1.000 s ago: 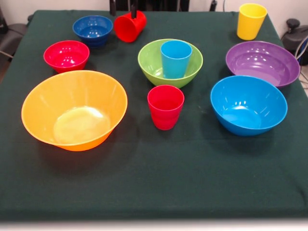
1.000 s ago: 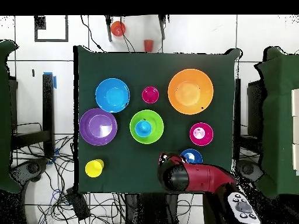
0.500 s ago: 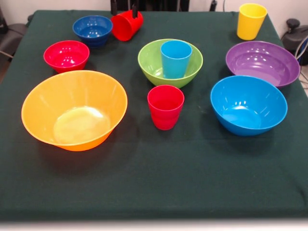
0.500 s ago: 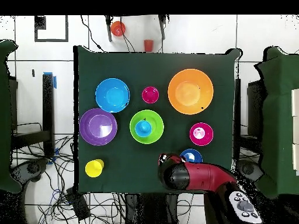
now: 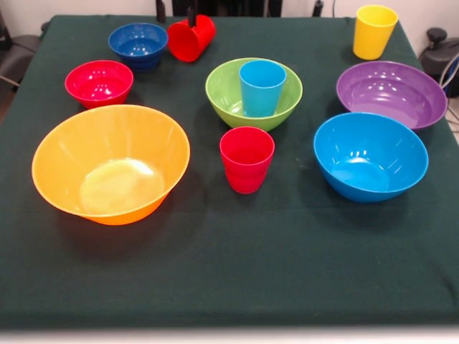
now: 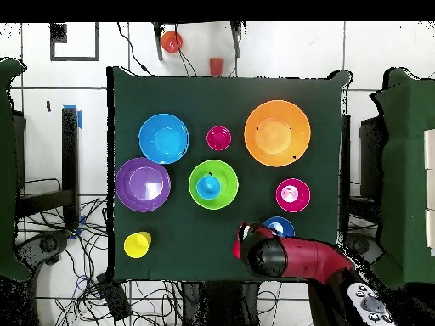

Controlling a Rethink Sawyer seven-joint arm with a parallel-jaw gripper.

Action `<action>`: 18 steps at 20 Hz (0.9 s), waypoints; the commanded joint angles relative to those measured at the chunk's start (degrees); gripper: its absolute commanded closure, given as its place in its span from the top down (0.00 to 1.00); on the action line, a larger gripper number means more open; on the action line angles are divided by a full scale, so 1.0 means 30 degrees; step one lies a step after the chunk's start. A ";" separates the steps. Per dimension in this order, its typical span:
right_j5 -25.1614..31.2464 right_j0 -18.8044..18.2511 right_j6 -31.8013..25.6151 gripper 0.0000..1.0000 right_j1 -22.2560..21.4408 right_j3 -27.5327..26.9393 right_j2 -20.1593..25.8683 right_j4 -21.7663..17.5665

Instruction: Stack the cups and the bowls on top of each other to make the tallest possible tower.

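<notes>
Red cup [image 5: 191, 37], tilted on its side at the table's [image 5: 237, 265] far edge, is held off the cloth by the gripper [image 5: 176, 13], whose dark fingers close on its rim. Small dark blue bowl [image 5: 138, 44] sits just left of it. Rightward stand the green bowl [image 5: 224, 89] containing the light blue cup [image 5: 262, 86], then the yellow cup [image 5: 374, 31].

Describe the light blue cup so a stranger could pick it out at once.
Find the green bowl near the middle of the dark green table. The light blue cup stands upright inside it, the only cup sitting in a bowl and the only light blue one.
</notes>
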 commanded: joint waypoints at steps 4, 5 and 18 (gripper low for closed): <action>-0.0897 -0.0766 0.0048 1.00 0.0677 0.1389 0.1129 -0.2225; -0.1067 -0.1098 -0.0033 1.00 0.0735 0.1559 0.1179 -0.2449; -0.3359 -0.0199 0.1490 1.00 0.3559 -0.0274 -0.0370 -0.4473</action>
